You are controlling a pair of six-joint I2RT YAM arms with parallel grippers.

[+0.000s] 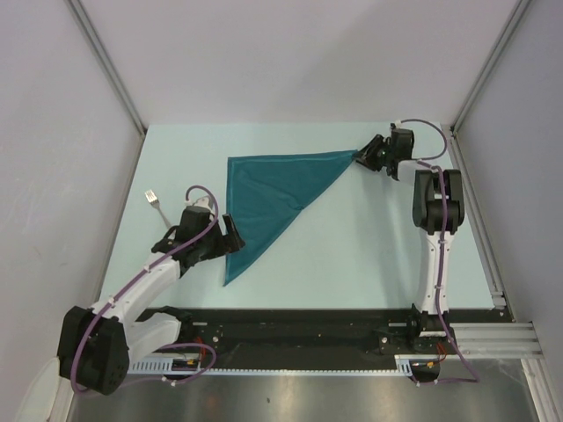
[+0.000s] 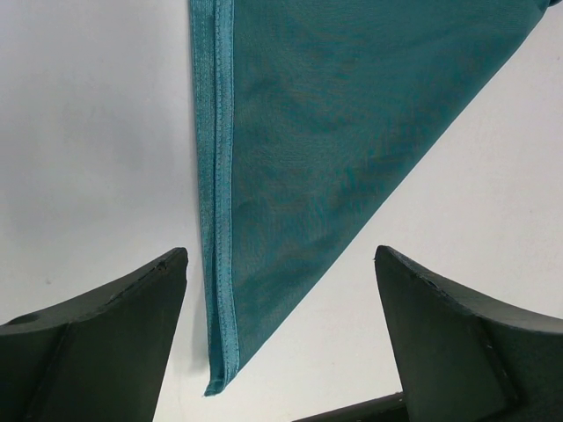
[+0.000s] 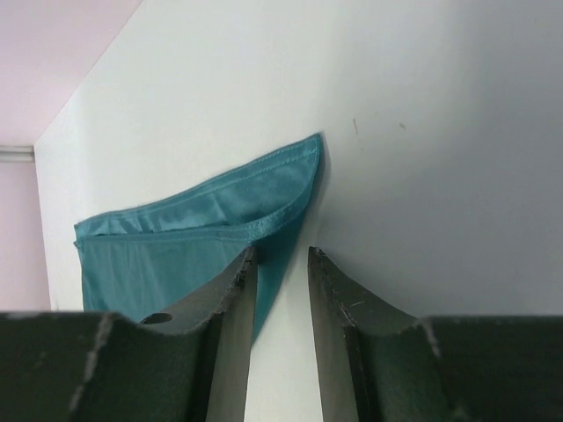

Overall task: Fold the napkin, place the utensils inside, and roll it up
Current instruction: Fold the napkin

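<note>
Napkin (image 1: 268, 198) lying on table (image 1: 369, 255) as folded triangle; left gripper (image 2: 281, 255) hovering wide-open astride near tip; right gripper (image 3: 281, 252) sitting at far-right corner, jaws narrowly parted, unclamped, probably squaring fold.

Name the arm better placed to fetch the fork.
Left, probably. The fork lies near the left gripper, whose jaws stand open; the right gripper sits across the napkin at its far corner.
</note>
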